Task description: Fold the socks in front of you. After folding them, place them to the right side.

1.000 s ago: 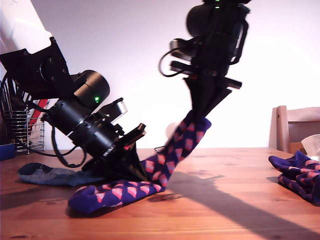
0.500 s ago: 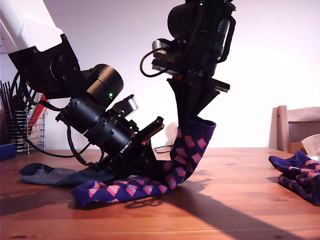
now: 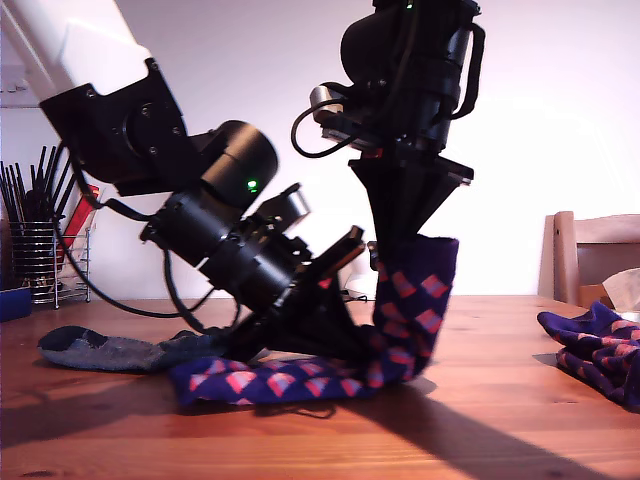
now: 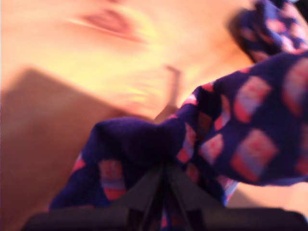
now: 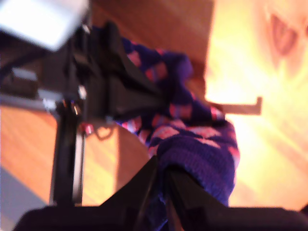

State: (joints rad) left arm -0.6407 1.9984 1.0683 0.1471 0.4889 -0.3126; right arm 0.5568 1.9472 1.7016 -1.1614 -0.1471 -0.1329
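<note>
A navy-purple sock with red-pink checks (image 3: 300, 380) lies on the wooden table (image 3: 480, 420), its one end lifted upright. My second gripper (image 3: 405, 245) hangs from above and is shut on that raised end (image 5: 202, 154). My first gripper (image 3: 340, 335), on the tilted arm at the exterior view's left, is shut on the sock's middle (image 4: 216, 139) low near the table. A plain grey-blue sock (image 3: 110, 350) lies flat behind the first arm. More checked socks (image 3: 595, 350) sit bunched at the exterior view's right, also seen blurred in the first wrist view (image 4: 269, 24).
A wooden chair (image 3: 590, 255) stands behind the table at the exterior view's right, with a pale crumpled thing (image 3: 625, 290) by it. A wire rack with dark utensils (image 3: 40, 250) and a blue container (image 3: 12, 300) stand at the exterior view's far left.
Both arms have moved toward the exterior view's right, dragging the checked sock along. The raised end now stands more upright over the flat part.
</note>
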